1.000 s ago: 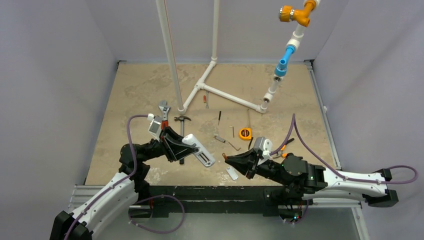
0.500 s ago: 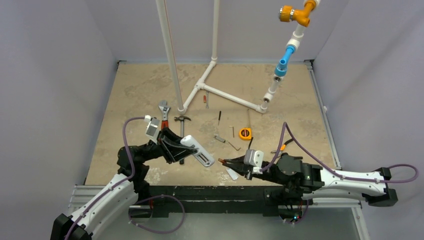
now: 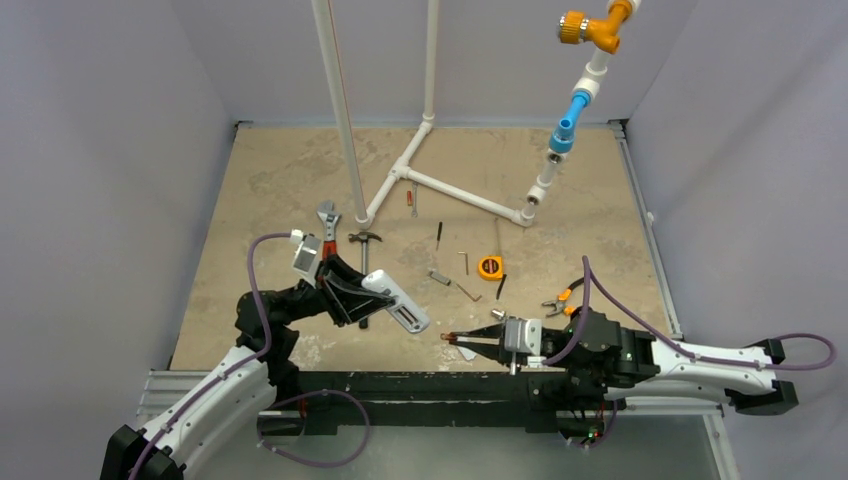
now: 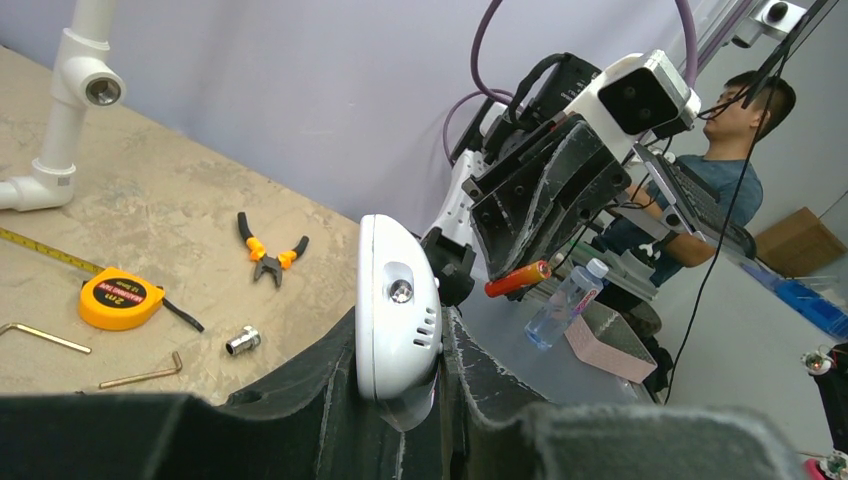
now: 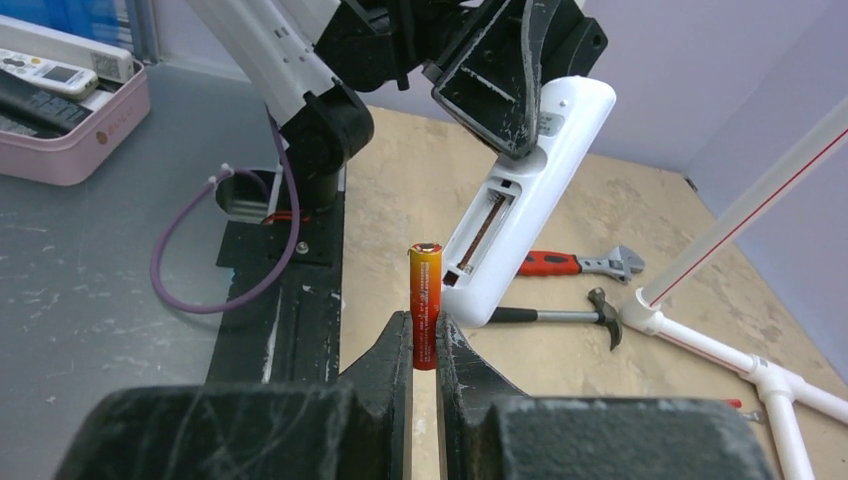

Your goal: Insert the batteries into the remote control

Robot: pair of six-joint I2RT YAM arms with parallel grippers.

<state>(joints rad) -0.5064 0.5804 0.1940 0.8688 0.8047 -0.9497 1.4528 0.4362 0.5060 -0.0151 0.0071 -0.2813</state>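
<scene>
My left gripper (image 3: 372,296) is shut on the white remote control (image 3: 397,303) and holds it tilted above the table, its open battery recess (image 5: 480,232) facing my right arm. In the left wrist view the remote's end (image 4: 397,305) stands between the jaws of that gripper (image 4: 400,335). My right gripper (image 3: 462,340) is shut on one orange-red battery (image 5: 425,300), which sticks out level from its fingertips (image 5: 424,338). The battery (image 3: 450,338) is a short way right of the remote's lower end and apart from it. It also shows in the left wrist view (image 4: 518,278). I see no other battery.
A hammer (image 3: 365,242) and a red-handled wrench (image 3: 327,220) lie behind the remote. An orange tape measure (image 3: 490,267), hex keys (image 3: 467,291) and orange-handled pliers (image 3: 560,298) lie mid-table. A white pipe frame (image 3: 440,185) stands at the back. The table's near edge and black rail (image 3: 420,385) are below both grippers.
My right gripper has swung toward the near edge and turned level, keeping the battery, which now points left at the remote. My left gripper shifted slightly with the remote, then stayed.
</scene>
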